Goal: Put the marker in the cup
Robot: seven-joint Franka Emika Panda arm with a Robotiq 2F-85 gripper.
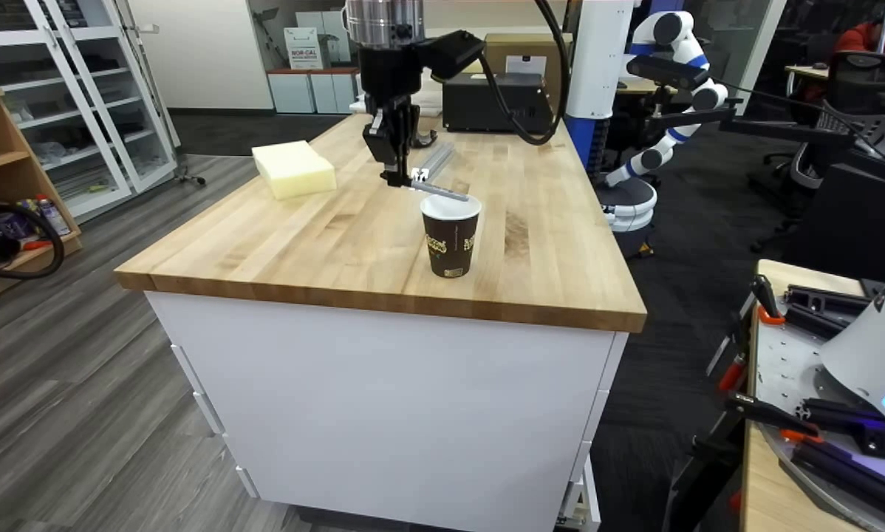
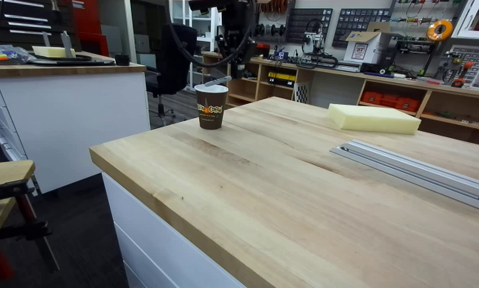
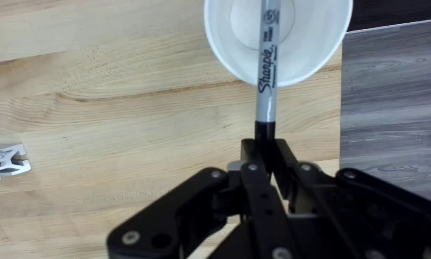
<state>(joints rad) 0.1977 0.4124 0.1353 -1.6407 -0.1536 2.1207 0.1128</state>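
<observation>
The marker is a slim grey Sharpie with a black cap (image 3: 267, 72). It also shows in both exterior views (image 1: 441, 191) (image 2: 218, 81). My gripper (image 3: 264, 144) is shut on its black end, and the marker sticks out nearly level, its free end tilted slightly down. The cup is dark brown paper with a white rim and yellowish lettering (image 1: 450, 240) (image 2: 211, 107). It stands upright on the table. In the wrist view the marker crosses over the cup's white opening (image 3: 311, 46). In the exterior views my gripper (image 1: 397, 179) (image 2: 236, 75) is beside and above the cup.
A pale yellow foam block (image 1: 293, 171) (image 2: 373, 119) lies on the wooden table (image 1: 324, 258). A silver aluminium profile (image 1: 436, 161) (image 2: 413, 172) lies there too; its end shows in the wrist view (image 3: 5, 162). A black box (image 1: 498, 102) stands at the back. The cup is near a table edge.
</observation>
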